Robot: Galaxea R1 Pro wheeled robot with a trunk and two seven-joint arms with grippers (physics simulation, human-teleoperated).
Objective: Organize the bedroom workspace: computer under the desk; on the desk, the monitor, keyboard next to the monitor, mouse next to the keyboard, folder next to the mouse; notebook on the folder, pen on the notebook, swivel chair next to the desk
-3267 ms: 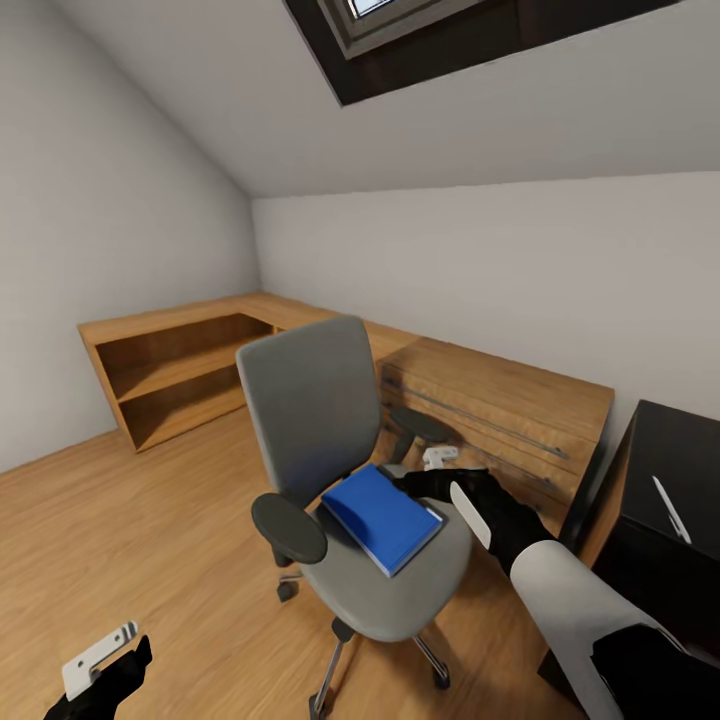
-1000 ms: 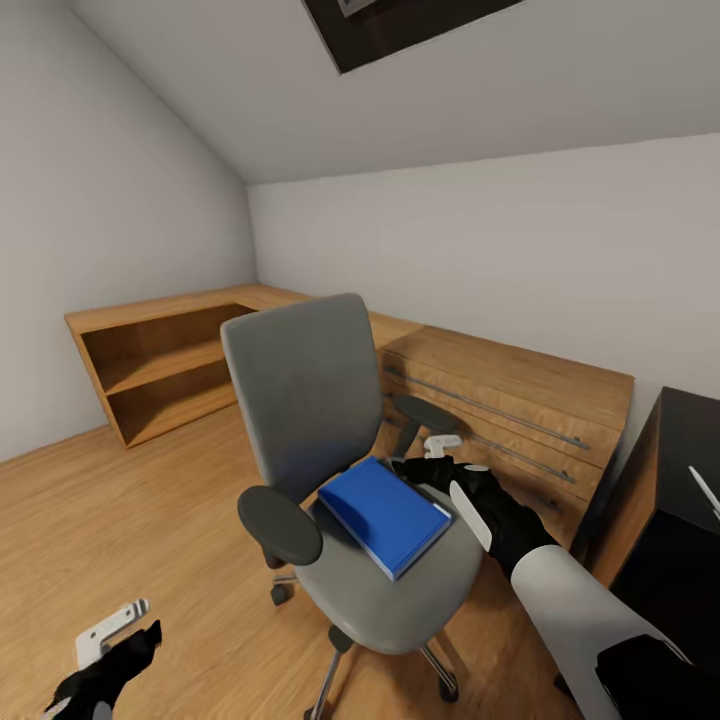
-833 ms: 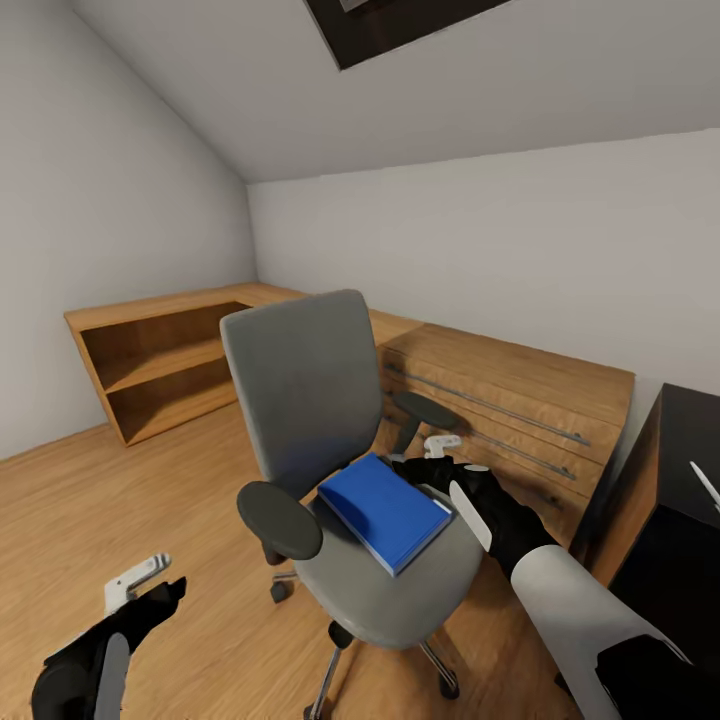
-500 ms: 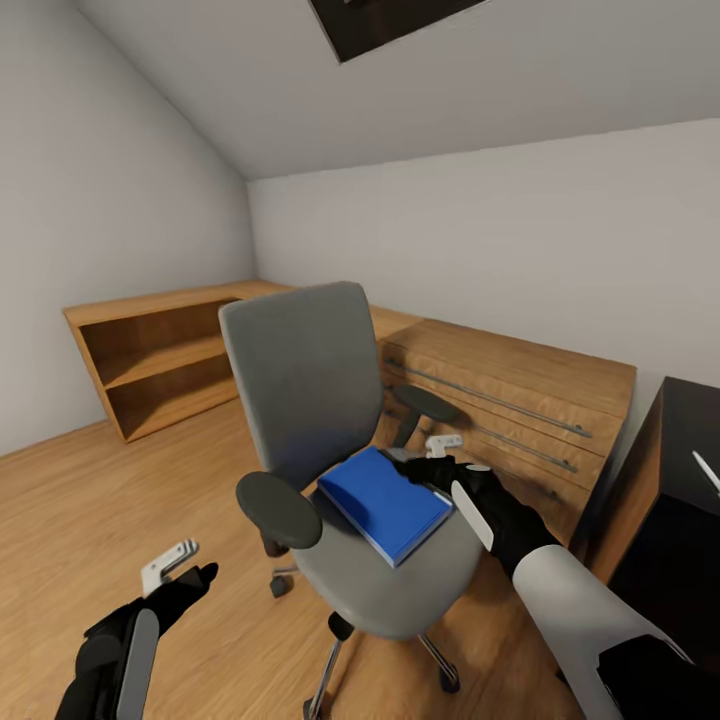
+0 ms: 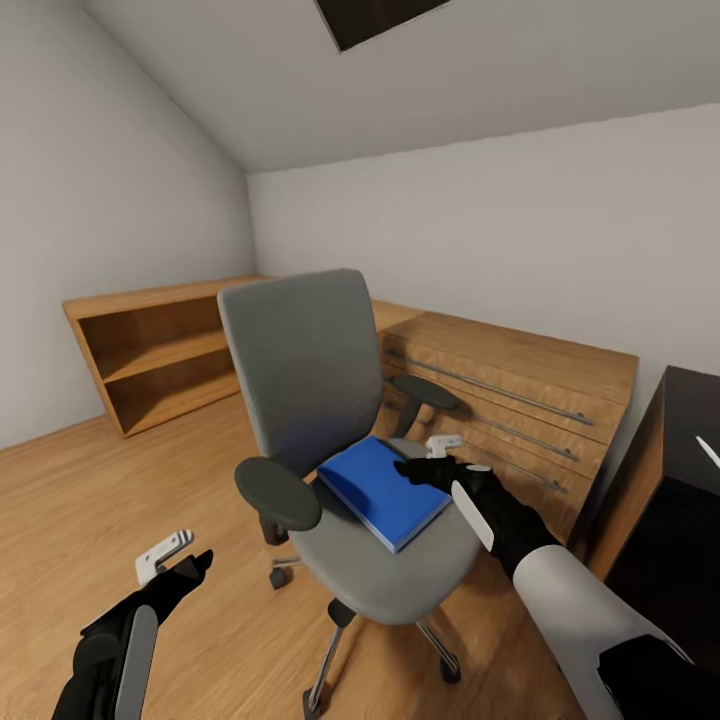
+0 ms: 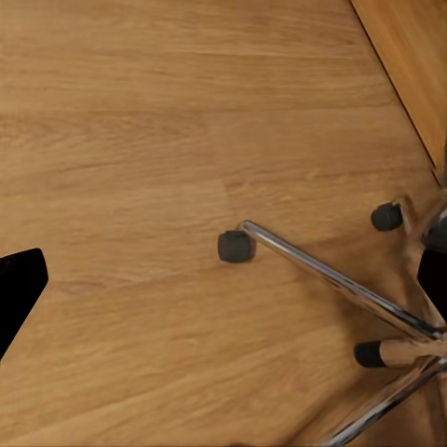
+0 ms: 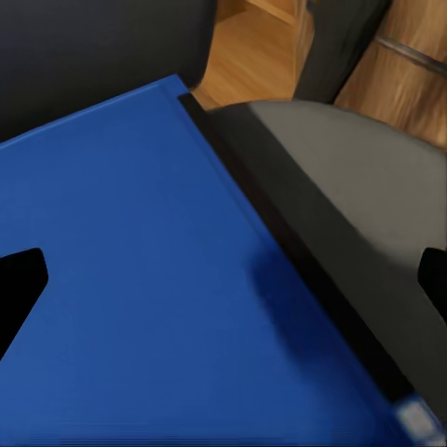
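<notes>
The grey swivel chair stands mid-floor with the bright blue folder lying flat on its seat. My right gripper hovers open just above the folder's edge nearest the cabinet. In the right wrist view the folder and the grey seat lie between the spread fingertips. Low at the left, my left gripper is open over bare floor, short of the chair. The left wrist view looks down on the chair's chrome base and its casters. The black desk shows at the right edge, with the white pen on it.
A low light-wood cabinet with long rail handles runs along the back wall behind the chair. It joins an open wooden shelf unit at the left wall. Wood floor stretches to the left of the chair.
The camera has shifted, moving the whole scene a little. My left arm has come up and forward from the bottom corner toward the chair. The right gripper stays by the folder.
</notes>
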